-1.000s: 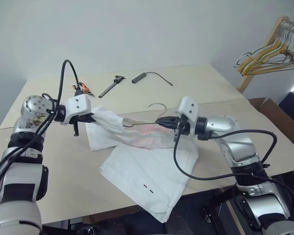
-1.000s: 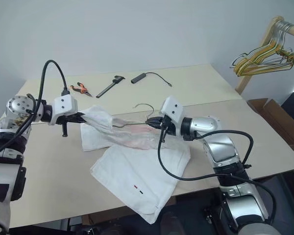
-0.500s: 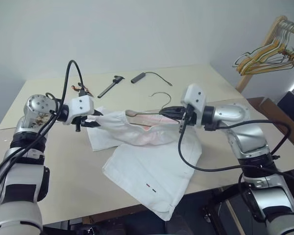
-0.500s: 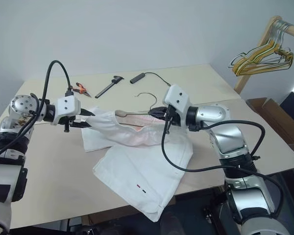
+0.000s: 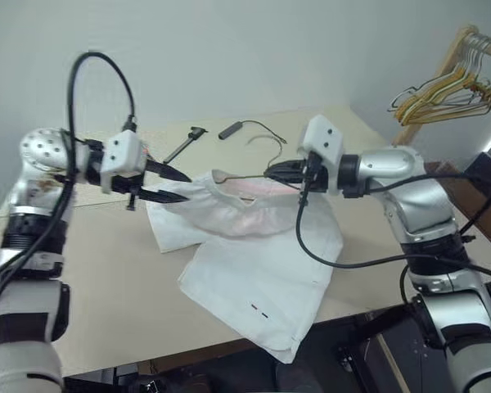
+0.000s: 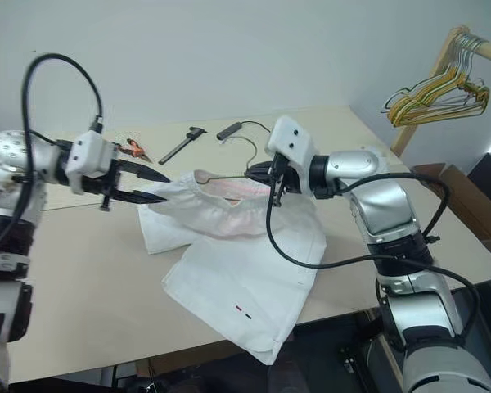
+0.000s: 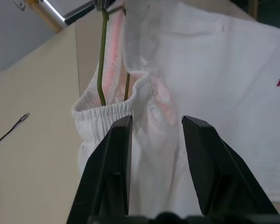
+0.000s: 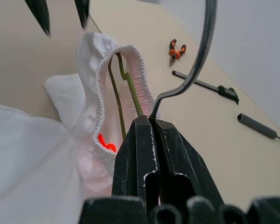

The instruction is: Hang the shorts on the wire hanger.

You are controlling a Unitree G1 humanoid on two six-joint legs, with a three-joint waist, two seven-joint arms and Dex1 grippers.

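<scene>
The white shorts (image 5: 254, 262) lie mostly on the table, one leg hanging over its front edge. Their gathered waistband (image 8: 123, 58) is lifted and looped over one end of the wire hanger (image 7: 102, 60). My right gripper (image 5: 270, 172) is shut on the hanger's neck just below the hook (image 8: 204, 46) and holds it above the table. My left gripper (image 5: 187, 187) hovers open just left of the raised waistband. Its fingers (image 7: 112, 158) point at the cloth with nothing clamped between them.
Orange pliers (image 6: 135, 149), a black caliper (image 6: 184, 143) and a black corded tool (image 6: 229, 129) lie at the back of the table (image 5: 106, 286). A bunch of yellow and white hangers (image 6: 438, 94) hangs on a wooden rack at the right, above a cardboard box (image 6: 450, 176).
My left gripper opened, let go of the waistband, and rose toward the right. My right gripper lifted the hanger, raising the waistband end off the table.
</scene>
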